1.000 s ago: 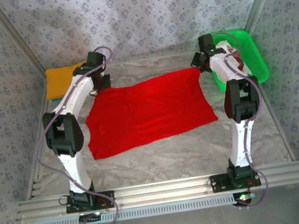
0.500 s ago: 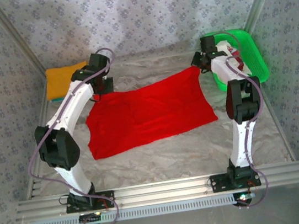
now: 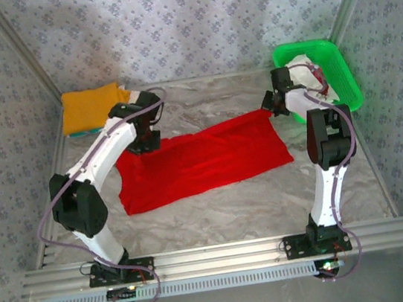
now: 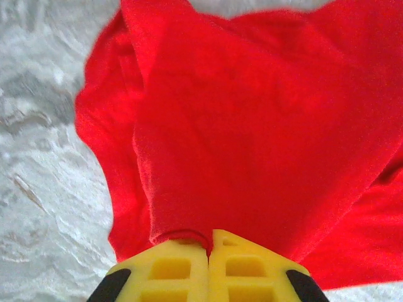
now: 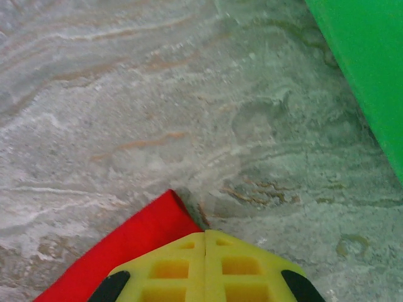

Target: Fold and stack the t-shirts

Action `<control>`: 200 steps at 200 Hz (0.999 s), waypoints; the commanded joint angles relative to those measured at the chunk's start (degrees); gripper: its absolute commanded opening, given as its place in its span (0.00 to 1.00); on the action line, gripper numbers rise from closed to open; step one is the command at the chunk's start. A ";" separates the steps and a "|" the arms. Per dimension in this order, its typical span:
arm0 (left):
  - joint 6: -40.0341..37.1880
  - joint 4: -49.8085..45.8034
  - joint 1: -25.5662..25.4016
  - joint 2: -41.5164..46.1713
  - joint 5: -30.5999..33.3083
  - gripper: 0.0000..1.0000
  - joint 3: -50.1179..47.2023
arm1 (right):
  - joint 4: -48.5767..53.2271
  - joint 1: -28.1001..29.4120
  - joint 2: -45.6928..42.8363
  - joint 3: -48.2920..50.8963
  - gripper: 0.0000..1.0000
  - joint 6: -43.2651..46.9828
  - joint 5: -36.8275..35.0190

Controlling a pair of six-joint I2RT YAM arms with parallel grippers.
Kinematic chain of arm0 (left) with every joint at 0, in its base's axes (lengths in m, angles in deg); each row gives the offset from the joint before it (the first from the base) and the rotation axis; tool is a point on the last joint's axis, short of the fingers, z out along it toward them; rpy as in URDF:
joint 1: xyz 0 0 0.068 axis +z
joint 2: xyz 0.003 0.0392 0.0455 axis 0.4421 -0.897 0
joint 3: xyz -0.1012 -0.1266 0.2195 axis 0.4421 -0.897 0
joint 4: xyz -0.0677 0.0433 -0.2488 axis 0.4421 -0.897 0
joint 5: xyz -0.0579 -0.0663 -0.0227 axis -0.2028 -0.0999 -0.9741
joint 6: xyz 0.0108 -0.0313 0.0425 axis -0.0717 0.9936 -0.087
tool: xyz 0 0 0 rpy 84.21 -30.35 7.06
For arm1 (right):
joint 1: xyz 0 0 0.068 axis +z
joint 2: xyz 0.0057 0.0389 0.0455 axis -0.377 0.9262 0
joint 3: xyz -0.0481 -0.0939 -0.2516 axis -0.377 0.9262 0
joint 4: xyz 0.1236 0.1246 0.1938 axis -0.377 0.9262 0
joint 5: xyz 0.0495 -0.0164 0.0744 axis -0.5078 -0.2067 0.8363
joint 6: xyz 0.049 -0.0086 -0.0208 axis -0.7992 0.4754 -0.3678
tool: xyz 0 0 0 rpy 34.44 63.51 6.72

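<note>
Top external view: our left gripper (image 3: 142, 138) and right gripper (image 3: 271, 104) both pinch shut on the far edge of the plain bright red cloth t-shirt (image 3: 203, 162), spread mid-way across the grey marbled table (image 3: 232, 207); the right bite looks shallow, so we judge that corner may slip, skewing the fold.

White arms (image 3: 103, 146), seemingly purple cables (image 3: 334, 204).

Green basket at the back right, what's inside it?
Inside the green basket lies a bunched white cloth with red marks. Whatever sits beneath that cloth is covered and cannot be seen.
</note>
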 commanded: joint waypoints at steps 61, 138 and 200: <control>4.91 -8.49 -2.62 3.92 0.72 0.00 -1.87 | 0.98 -1.15 -6.59 2.74 0.00 -0.69 -1.32; 7.10 -7.40 -4.77 4.65 -2.08 0.00 -7.93 | 1.46 -0.88 -7.50 8.40 0.08 -0.57 -2.37; 9.50 -5.17 -6.10 15.53 -4.23 0.46 -7.90 | 7.84 -0.60 -15.32 7.59 0.29 -1.62 -5.60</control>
